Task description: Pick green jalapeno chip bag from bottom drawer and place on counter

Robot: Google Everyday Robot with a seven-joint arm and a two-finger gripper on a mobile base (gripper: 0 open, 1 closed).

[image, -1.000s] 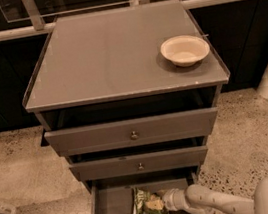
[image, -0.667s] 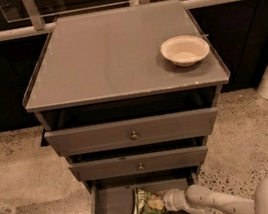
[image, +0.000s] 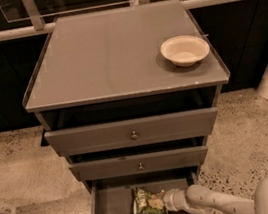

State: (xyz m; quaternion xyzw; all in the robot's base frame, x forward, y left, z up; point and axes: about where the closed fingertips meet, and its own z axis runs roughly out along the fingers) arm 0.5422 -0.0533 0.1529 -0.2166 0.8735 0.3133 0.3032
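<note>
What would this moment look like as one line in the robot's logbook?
hand: in open bottom drawer, at green jalapeno chip bag | bag: lying in drawer | counter: holds white bowl

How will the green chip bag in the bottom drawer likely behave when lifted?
The green jalapeno chip bag looks crinkled, so probably light and floppy. Its foil may slip. The gripper, at its right edge in the bottom drawer, could nudge it sideways.
</note>
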